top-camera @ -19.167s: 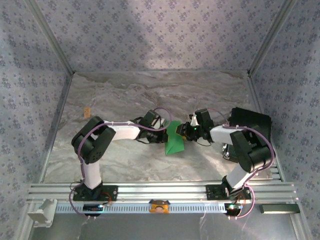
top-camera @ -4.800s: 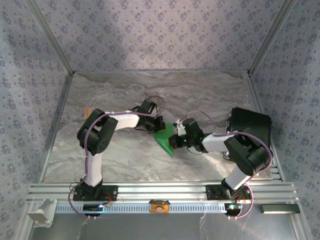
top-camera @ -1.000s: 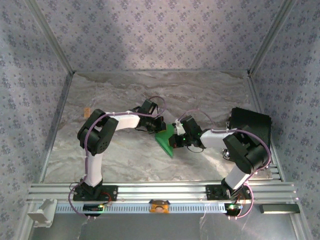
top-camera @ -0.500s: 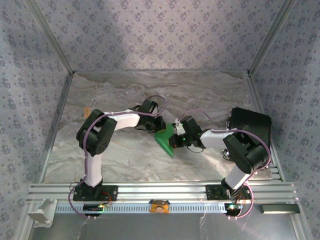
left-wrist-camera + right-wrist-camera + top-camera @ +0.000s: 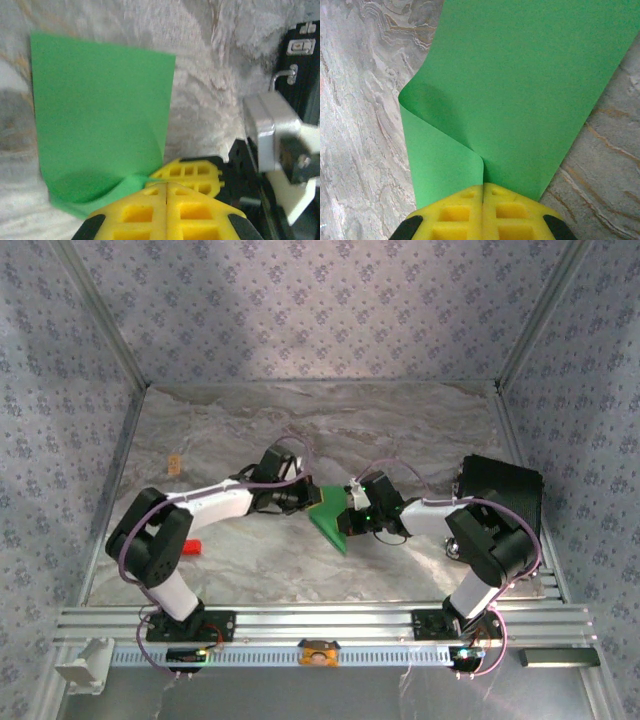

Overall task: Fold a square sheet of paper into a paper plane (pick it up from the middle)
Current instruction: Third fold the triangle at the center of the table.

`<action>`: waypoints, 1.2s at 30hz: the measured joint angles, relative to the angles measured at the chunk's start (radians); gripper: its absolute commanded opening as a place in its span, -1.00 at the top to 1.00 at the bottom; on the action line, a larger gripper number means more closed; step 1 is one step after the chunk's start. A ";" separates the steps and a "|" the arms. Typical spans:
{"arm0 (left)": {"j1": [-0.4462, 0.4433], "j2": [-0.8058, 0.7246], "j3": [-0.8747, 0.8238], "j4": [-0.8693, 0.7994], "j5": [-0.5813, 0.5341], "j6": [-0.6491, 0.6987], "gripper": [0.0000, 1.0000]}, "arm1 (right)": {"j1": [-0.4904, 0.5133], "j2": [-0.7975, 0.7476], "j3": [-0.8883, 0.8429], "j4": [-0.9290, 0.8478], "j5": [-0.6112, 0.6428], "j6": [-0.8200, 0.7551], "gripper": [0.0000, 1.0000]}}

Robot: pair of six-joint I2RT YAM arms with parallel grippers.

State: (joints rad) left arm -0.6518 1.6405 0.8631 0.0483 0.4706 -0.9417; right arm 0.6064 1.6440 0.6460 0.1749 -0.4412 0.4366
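**Both jaws closed at the sheet of paper point(image 5: 520, 75)**

My right gripper point(image 5: 483, 186) is clamped tight on the green paper, which fans out ahead of it and is creased at the pinch. My left gripper point(image 5: 166, 186) is closed too. The paper's curled edge lies below its tips, clear of them. A grey marbled table point(image 5: 360, 100) lies beneath, with blue patterned walls point(image 5: 320, 310) beyond.
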 measured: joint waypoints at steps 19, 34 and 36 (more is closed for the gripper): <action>-0.056 0.052 -0.150 0.297 0.016 -0.212 1.00 | -0.002 0.000 0.000 0.000 0.000 0.000 1.00; -0.056 0.113 -0.156 0.314 0.028 -0.222 1.00 | -0.002 0.000 0.000 0.000 0.000 0.000 1.00; -0.056 0.123 -0.156 0.311 0.028 -0.219 1.00 | -0.002 0.000 0.000 0.000 0.000 0.000 1.00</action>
State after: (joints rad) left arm -0.7082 1.7638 0.7074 0.3592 0.4984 -1.1603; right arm 0.6041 1.6440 0.6460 0.1749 -0.4412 0.4370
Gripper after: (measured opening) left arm 0.044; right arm 0.061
